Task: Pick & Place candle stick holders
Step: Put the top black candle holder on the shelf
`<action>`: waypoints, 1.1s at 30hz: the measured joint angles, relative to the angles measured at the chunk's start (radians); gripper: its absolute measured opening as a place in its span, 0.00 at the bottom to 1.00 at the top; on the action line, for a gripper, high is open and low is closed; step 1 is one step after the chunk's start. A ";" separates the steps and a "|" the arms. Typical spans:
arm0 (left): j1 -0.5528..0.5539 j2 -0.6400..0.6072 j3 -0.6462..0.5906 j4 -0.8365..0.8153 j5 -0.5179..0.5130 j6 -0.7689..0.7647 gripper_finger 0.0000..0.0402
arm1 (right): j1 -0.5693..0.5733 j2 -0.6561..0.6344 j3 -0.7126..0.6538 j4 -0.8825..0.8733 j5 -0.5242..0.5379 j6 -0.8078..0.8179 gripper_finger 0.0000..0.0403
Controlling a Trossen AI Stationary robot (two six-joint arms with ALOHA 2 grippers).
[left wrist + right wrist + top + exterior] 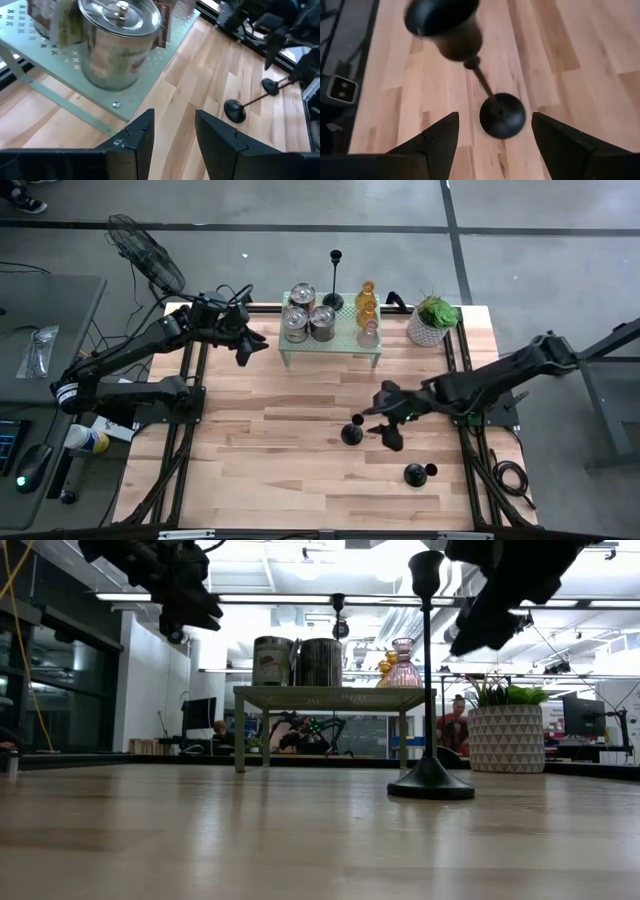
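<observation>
Three silver tins (309, 315), an amber holder (366, 302) and a pink holder (368, 332) sit on the rack (331, 348); one black stick (333, 280) stands behind it. Left gripper (243, 352), left of rack: jaws spread, empty. Right gripper (392, 438), jaws spread, hovers above black stick (352, 430) before the rack; another black stick (418, 473) lies nearer, unplaced.
</observation>
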 joint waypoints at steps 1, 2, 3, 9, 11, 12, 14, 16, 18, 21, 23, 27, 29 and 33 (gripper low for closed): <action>0.000 0.000 0.000 -0.003 0.002 0.005 0.34 | 0.009 0.025 0.000 0.016 0.005 0.002 0.60; 0.000 0.000 0.000 -0.007 0.003 0.011 0.34 | 0.016 0.049 0.000 0.043 0.008 0.002 0.60; 0.000 0.000 0.000 -0.013 0.002 0.016 0.34 | 0.024 0.075 0.000 0.076 0.021 0.002 0.60; 0.000 0.000 0.000 -0.015 0.002 0.022 0.34 | 0.051 0.203 0.000 0.265 0.088 0.006 0.59; 0.000 0.000 0.000 -0.015 0.002 0.022 0.34 | 0.056 0.225 0.000 0.305 0.103 0.029 0.58; 0.000 0.000 0.000 -0.015 0.002 0.022 0.34 | 0.056 0.230 0.000 0.315 0.107 0.039 0.57; 0.000 0.000 0.000 -0.015 0.003 0.022 0.34 | 0.057 0.231 0.000 0.323 0.108 0.051 0.55; 0.000 0.000 0.000 -0.015 0.003 0.022 0.34 | 0.056 0.226 0.000 0.323 0.108 0.056 0.52; 0.000 0.000 0.000 -0.015 0.003 0.022 0.34 | 0.057 0.216 0.000 0.323 0.108 0.056 0.48; 0.000 0.000 0.000 -0.015 0.010 0.022 0.34 | 0.056 0.199 0.001 0.309 0.108 0.049 0.43; 0.000 0.000 0.000 -0.015 0.017 0.021 0.34 | 0.056 0.190 0.001 0.276 0.107 0.048 0.40; 0.000 0.000 0.000 -0.015 0.020 0.019 0.34 | 0.057 0.173 0.001 0.247 0.106 0.046 0.36; 0.000 0.000 0.000 -0.015 0.020 0.019 0.34 | 0.057 0.172 0.001 0.249 0.108 0.027 0.34; 0.000 0.000 0.000 -0.015 0.020 0.019 0.34 | 0.057 0.172 0.001 0.261 0.112 0.016 0.31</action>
